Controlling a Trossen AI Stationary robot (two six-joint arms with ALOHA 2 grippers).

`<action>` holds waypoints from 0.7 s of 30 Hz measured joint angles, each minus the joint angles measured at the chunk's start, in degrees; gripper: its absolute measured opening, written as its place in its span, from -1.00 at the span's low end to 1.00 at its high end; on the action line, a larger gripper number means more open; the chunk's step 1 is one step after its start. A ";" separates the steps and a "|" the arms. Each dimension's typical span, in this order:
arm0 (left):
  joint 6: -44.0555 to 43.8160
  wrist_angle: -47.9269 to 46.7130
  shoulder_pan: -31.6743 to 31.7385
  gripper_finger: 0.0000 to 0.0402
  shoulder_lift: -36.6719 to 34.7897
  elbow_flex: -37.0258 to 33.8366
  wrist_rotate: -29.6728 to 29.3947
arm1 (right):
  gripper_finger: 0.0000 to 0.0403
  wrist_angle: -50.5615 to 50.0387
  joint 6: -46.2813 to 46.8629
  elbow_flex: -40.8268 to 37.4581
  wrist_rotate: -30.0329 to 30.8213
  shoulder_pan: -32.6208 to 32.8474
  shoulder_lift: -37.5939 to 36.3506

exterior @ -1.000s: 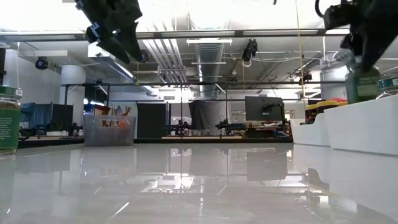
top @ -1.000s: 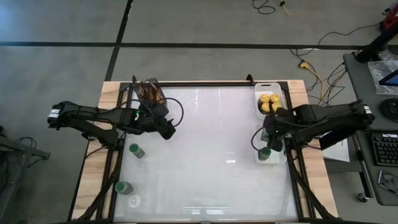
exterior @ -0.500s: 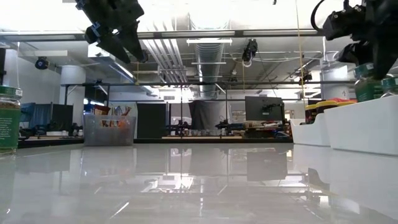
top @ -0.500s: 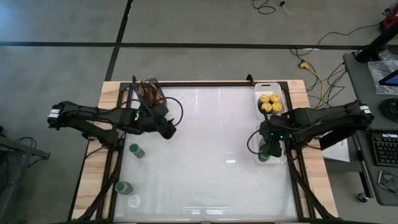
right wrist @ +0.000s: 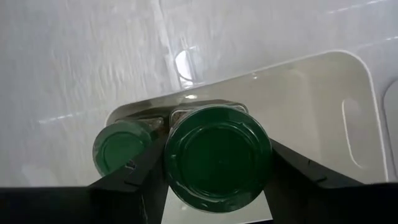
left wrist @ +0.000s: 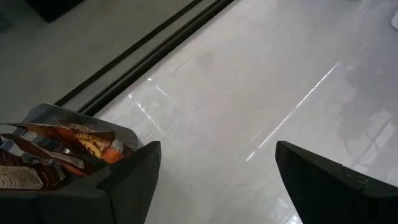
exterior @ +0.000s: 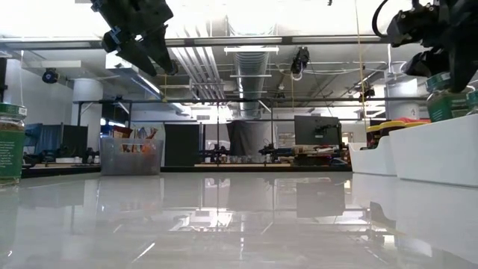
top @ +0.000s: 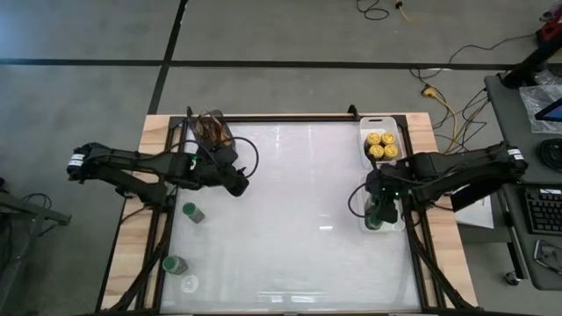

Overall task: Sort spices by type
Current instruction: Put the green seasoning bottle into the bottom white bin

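My right gripper point(top: 379, 207) is shut on a green-lidded spice jar point(right wrist: 217, 155) inside the near white tray point(right wrist: 305, 81) at the table's right edge. A second green-lidded jar point(right wrist: 121, 147) stands in that tray right beside it. Four yellow-lidded jars point(top: 380, 145) stand in the far white tray. Two more green-lidded jars point(top: 190, 211) point(top: 174, 263) stand on the table's left side, and one of them shows in the low view point(exterior: 9, 142). My left gripper point(top: 237, 182) hangs open above the table's left half, holding nothing. My right gripper pinches the green-lidded jar between its two fingers, which sit on opposite sides of the jar's body just under the lid point(right wrist: 186, 118). The fingers come from above, pointing down. The jar is upright, its lower part behind the tray wall point(exterior: 441, 149); whether it stands on the tray floor cannot be told.
A grey bin of brown packets point(top: 213, 130) stands at the far left corner, close to my left arm. A small clear round thing point(top: 189, 283) lies near the left near corner. The table's middle point(top: 299, 211) is bare white surface.
My right gripper has moved toward the table's near edge and down, carrying the green-lidded jar lower into the near tray beside the other green jar. It has stayed shut on the jar.
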 joint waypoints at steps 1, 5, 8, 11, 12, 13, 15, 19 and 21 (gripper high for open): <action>0.05 0.00 0.01 0.49 0.00 0.00 0.00 | 0.00 0.00 0.02 0.00 0.03 -0.04 0.00; 0.26 0.00 -0.02 0.49 0.00 0.00 0.00 | 0.00 -0.01 0.07 0.00 2.19 -0.02 0.00; 0.30 0.00 -0.02 0.49 0.00 0.00 0.00 | 0.00 -0.02 0.01 -0.01 3.63 -0.02 0.00; 0.34 0.00 0.00 0.49 0.00 0.00 0.00 | 0.00 0.00 -0.08 -0.38 4.59 -0.02 0.00; 0.36 0.00 0.01 0.49 0.00 0.00 0.00 | 0.00 -0.01 -0.40 -0.70 4.59 -0.02 -0.02; 0.36 0.00 -0.02 0.49 0.00 0.00 0.00 | 0.00 -0.04 -0.75 -1.07 4.60 -0.02 -0.02; 0.38 0.00 -0.01 0.49 -0.02 0.00 0.27 | 0.00 -0.02 -1.57 -2.12 4.61 -0.02 -0.02; 0.43 0.00 -0.02 0.49 -0.02 0.00 1.47 | 0.00 0.09 -2.45 -4.51 4.61 -0.02 -0.02; 0.41 -0.01 -0.02 0.49 -0.02 0.00 1.49 | 0.00 1.08 -2.47 -5.08 4.61 -0.02 -0.02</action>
